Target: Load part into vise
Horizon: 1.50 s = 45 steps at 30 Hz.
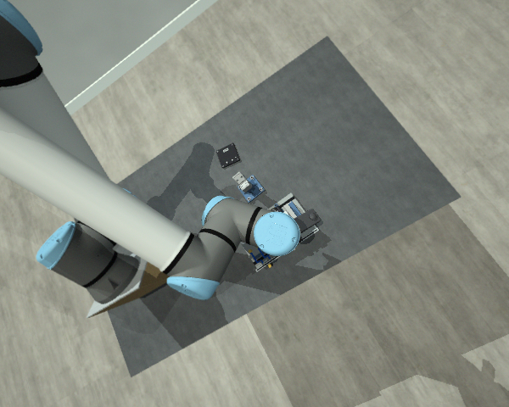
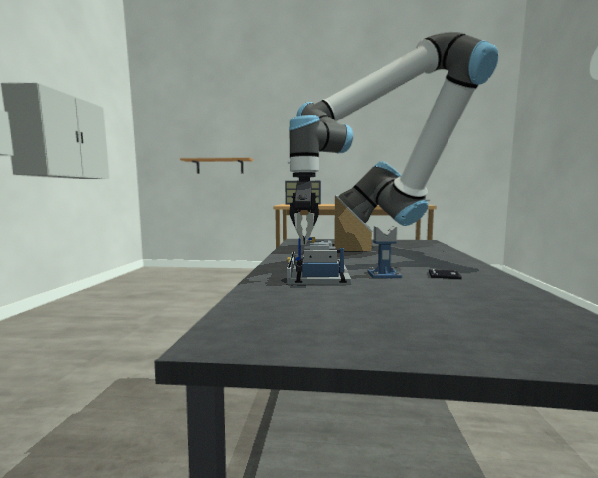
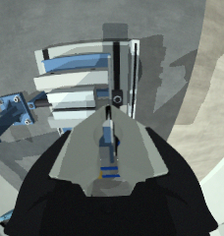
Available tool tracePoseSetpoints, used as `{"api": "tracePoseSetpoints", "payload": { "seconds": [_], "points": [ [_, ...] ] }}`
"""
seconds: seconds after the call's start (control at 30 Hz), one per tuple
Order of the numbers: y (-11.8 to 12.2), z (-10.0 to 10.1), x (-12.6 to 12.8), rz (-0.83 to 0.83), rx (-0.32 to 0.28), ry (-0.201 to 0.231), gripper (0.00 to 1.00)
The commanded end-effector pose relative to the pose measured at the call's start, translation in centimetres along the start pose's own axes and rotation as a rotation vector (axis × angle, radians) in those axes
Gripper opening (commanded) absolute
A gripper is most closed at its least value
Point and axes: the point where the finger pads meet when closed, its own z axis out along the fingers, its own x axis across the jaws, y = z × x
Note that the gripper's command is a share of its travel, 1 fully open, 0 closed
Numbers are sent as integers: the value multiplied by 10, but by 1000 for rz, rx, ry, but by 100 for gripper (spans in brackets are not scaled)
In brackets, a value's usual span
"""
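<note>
My gripper [image 2: 303, 237] [image 3: 108, 106] is shut and empty. It points straight down, its tips low over the vise [image 1: 292, 208] [image 2: 320, 269] [image 3: 75, 62]. In the wrist view a light grey block, seemingly the part [image 3: 70, 96], lies between the light jaws, with a dark lengthwise line like a slot on top. Its left end is at the short rod of the work stop [image 3: 42, 103]; my fingertips are beyond its right end. A gap shows between it and the upper jaw [image 3: 68, 81]; the lower jaw [image 3: 63, 121] looks close against it. Exact contact cannot be told.
The black infeed plate [image 1: 227, 155] [image 2: 445, 274] holds no block. The V-block [image 2: 385, 235] on its blue stand [image 2: 384, 261] [image 3: 17, 109] stands beside the vise and looks empty. A rail [image 3: 132, 81] runs along the vise's other side.
</note>
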Motion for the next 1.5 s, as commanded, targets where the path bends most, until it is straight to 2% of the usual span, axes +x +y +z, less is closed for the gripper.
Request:
{"api": "tracePoseSetpoints", "payload": {
  "seconds": [0.0,1.47],
  "points": [
    [-1,1,0,0,1,1,0],
    [-1,6,0,0,1,1,0]
  ]
}}
